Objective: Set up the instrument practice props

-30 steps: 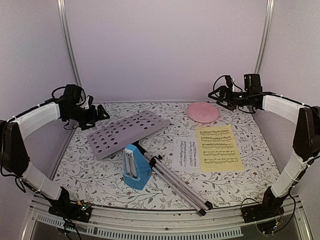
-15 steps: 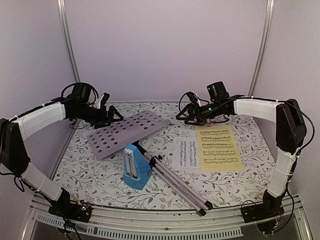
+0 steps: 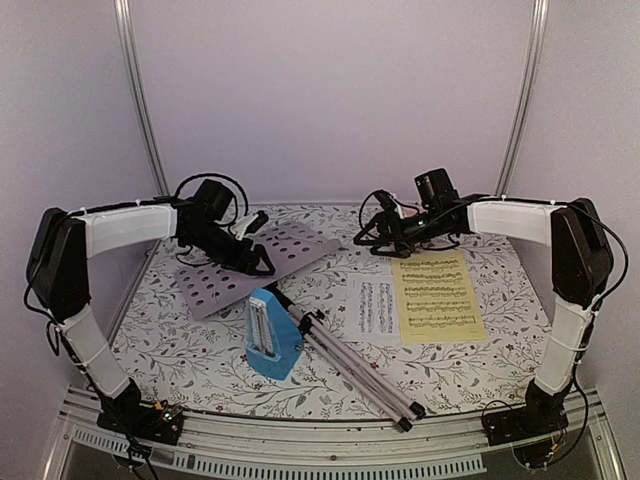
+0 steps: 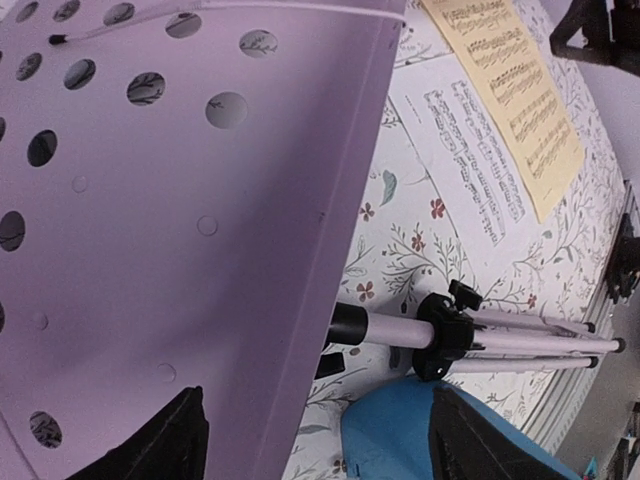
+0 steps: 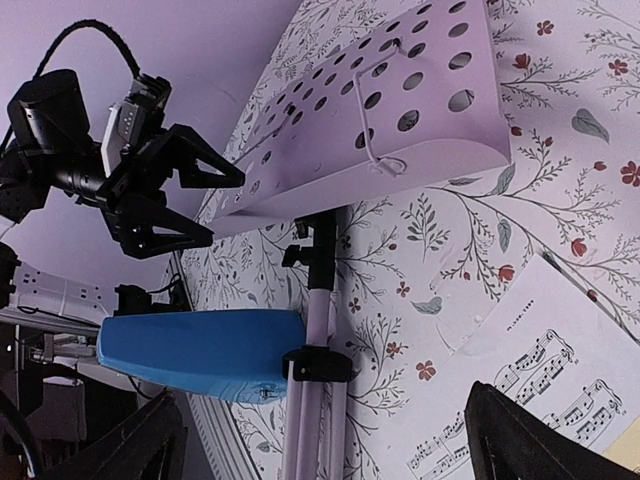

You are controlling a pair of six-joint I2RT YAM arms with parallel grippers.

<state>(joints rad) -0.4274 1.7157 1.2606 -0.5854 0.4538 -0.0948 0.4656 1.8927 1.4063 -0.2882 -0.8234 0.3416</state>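
1. Progress check: pretty much nothing is set up yet; the music stand (image 3: 250, 262) lies flat on the desk (image 3: 170, 350), its perforated end toward the far left corner; the folded tripod legs (image 3: 360, 372) point at the near edge, a bit right of the middle.
2. The metronome (image 3: 268, 330) sits just beside the stand's pole, left of centre and nearer the near edge; it looks like it's lying on its back rather than standing, though I can't be sure.
3. The white sheet (image 3: 372, 307) and yellow sheet (image 3: 437, 295) lie flat side by side on the right half of the desk, white on the left; I can't tell whether their edges just touch or overlap; neither is on the stand.
4. The left fingers (image 5: 155, 235) are spread wide at the long edge of the perforated panel; the lip runs between them in the wrist view, but they aren't clamped on it, and I can't tell if they touch it.
5. The right fingers (image 5: 545, 445) are also wide apart and holding nothing; they hover toward the far edge near the middle, close to the panel's right end.
6. So what's left, as I read it: stand up the stand and spread its legs; put the sheets on it; set the metronome upright; that's basically the whole job.
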